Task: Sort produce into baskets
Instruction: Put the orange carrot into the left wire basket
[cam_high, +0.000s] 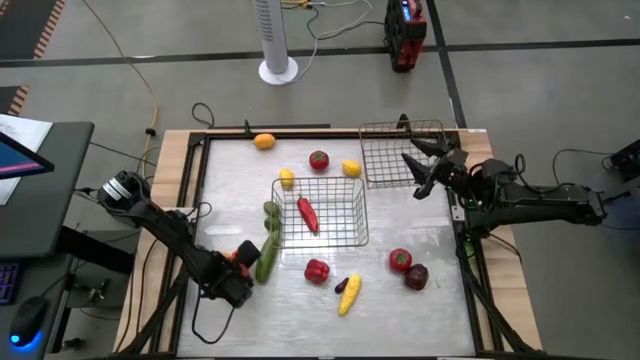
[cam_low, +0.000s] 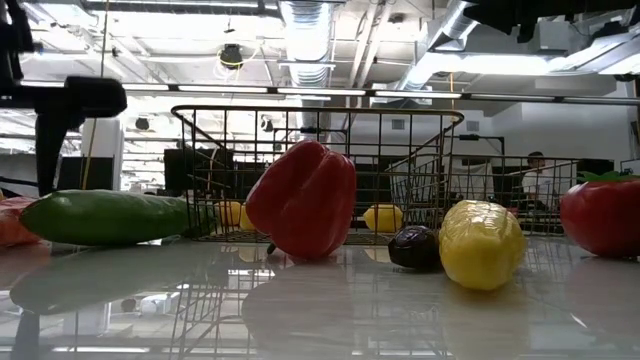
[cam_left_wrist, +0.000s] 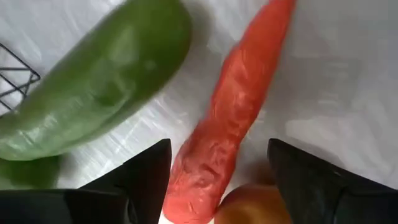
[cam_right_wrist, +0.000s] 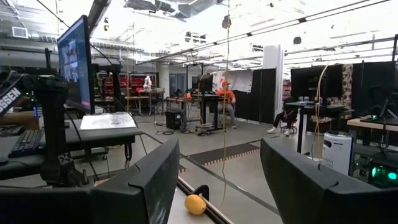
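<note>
My left gripper (cam_high: 238, 270) is low at the table's near left, open. In the left wrist view (cam_left_wrist: 214, 180) its fingers stand on either side of the near end of a long red-orange piece (cam_left_wrist: 233, 118), with an orange round piece (cam_left_wrist: 252, 205) just below. A green cucumber (cam_left_wrist: 99, 87) lies on the table beside them; it also shows in the high view (cam_high: 267, 257). One wire basket (cam_high: 320, 210) stands mid-table with a red pepper (cam_high: 307, 213) inside. My right gripper (cam_high: 420, 172) is open and empty, raised by the second basket (cam_high: 395, 150) at the far right.
Loose on the table: an orange (cam_high: 264, 141), a red piece (cam_high: 318, 159), lemons (cam_high: 351, 168) (cam_high: 287, 178), a red bell pepper (cam_high: 317, 270), corn (cam_high: 349, 294), a small purple piece (cam_high: 341, 285), a red (cam_high: 400, 260) and a dark purple (cam_high: 416, 277) round piece.
</note>
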